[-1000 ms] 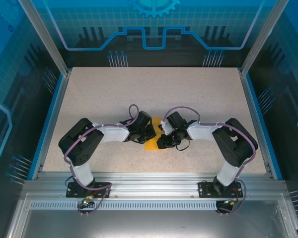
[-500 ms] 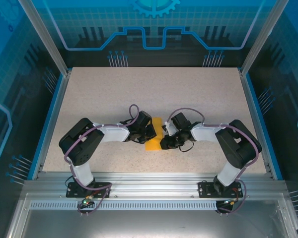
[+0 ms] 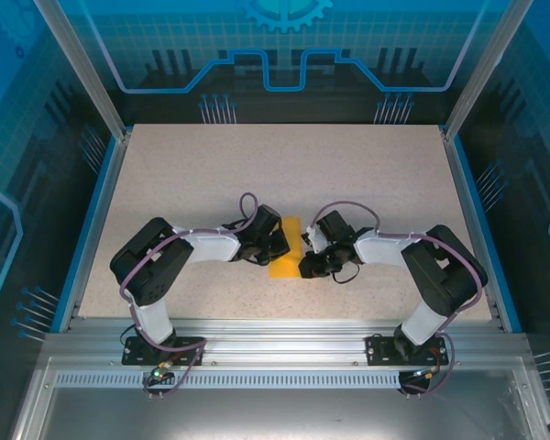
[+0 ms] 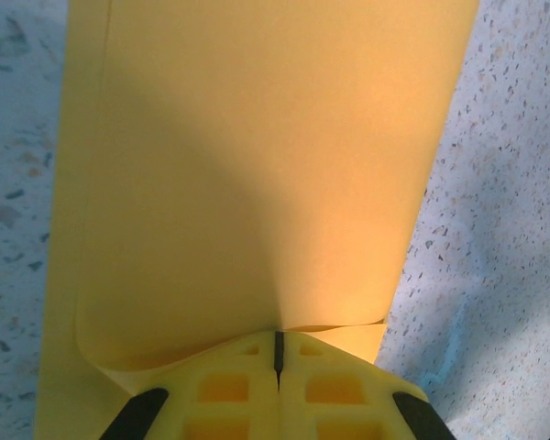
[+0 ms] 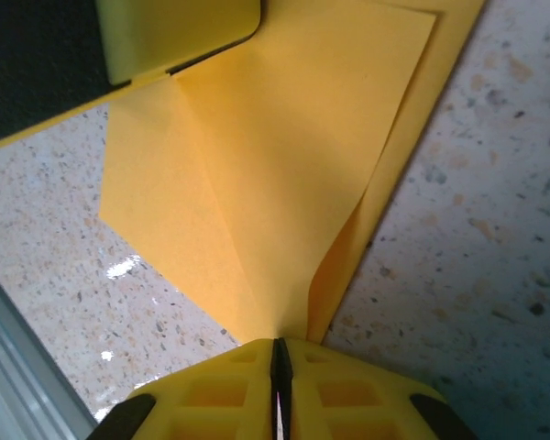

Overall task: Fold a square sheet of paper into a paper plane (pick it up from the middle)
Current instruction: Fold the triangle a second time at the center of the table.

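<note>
Pinching on the left first: the left fingers (image 4: 229, 390) are pressed together on the square sheet of paper (image 4: 257, 165). Its upper layer bows out of that pinch in a soft curl rather than lying flat. A strip of the lower layer shows along the left side, so the two layers do not sit edge on edge.

Across to the middle, and from above the sheet lies on the speckled surface (image 3: 348, 174), near its front edge, as a narrow orange-yellow strip between the two wrists.

Over on the right, the right fingers (image 5: 339, 394) are slightly open around the paper where a loose flap stands open beside them. A faint diagonal crease runs up the sheet from there.

My read is that a fold is being set. To do it well, one side should act as a steady anchor while the other draws the curled layer flat. The edges need to meet before anything presses down, and a hard tug would tear or skew paper this thin.

Hard to judge from here:
- The wrists cover both flanks of the sheet in the overhead view.
- The left wrist view cuts off the far edge.
- I cannot tell whether each pair of fingers takes one layer or two.
- I cannot tell whether the sheet's underside touches the surface.
</note>
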Tool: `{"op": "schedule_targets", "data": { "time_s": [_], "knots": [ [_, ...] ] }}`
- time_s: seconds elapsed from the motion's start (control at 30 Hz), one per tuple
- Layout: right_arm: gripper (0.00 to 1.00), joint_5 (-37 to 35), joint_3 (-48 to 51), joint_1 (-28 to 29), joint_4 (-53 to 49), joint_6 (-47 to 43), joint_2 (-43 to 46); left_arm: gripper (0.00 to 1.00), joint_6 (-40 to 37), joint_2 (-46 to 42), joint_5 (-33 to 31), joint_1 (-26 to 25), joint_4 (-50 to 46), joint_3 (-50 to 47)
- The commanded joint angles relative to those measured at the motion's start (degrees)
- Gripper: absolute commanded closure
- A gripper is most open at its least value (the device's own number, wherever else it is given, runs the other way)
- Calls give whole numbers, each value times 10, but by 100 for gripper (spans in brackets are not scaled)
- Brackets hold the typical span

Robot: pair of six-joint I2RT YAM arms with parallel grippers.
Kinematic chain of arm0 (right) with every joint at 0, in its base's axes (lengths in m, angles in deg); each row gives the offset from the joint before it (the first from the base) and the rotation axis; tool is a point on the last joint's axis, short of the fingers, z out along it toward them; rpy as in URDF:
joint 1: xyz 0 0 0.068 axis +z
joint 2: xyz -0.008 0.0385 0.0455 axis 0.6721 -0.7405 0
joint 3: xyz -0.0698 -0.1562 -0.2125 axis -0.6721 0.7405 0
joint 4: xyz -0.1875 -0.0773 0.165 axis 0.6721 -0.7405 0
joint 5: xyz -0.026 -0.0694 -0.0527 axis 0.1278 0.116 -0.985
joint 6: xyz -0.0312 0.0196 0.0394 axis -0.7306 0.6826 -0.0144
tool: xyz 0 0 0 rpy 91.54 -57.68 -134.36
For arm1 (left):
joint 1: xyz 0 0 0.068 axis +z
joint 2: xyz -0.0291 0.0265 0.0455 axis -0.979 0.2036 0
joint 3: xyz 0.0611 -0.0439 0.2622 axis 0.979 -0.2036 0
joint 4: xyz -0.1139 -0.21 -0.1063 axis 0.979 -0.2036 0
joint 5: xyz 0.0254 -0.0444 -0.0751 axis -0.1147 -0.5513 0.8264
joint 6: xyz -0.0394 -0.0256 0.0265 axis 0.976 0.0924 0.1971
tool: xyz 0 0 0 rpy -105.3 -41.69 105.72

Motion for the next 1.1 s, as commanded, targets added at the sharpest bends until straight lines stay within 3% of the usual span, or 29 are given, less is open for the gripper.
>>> {"op": "schedule_targets", "data": {
  "time_s": [0.0, 0.3, 0.5, 0.63, 1.07],
  "knots": [
    [90, -87, 11, 12, -153, 10, -3, 100, -14, 28, -13, -1, -51, -3],
    [91, -90, -32, 28, -204, 11, 37, 100, -15, 29, -11, -1, -50, -2],
    [90, -8, -40, 15, -132, 38, 74, 100, -15, 29, -10, -1, -48, -1],
    [89, 23, -64, 15, -104, 47, 56, 100, -15, 29, -9, -1, -48, 2],
    [90, -8, -49, -10, -88, 35, -37, 100, -20, 13, -8, -1, -47, 4]
  ]
}}
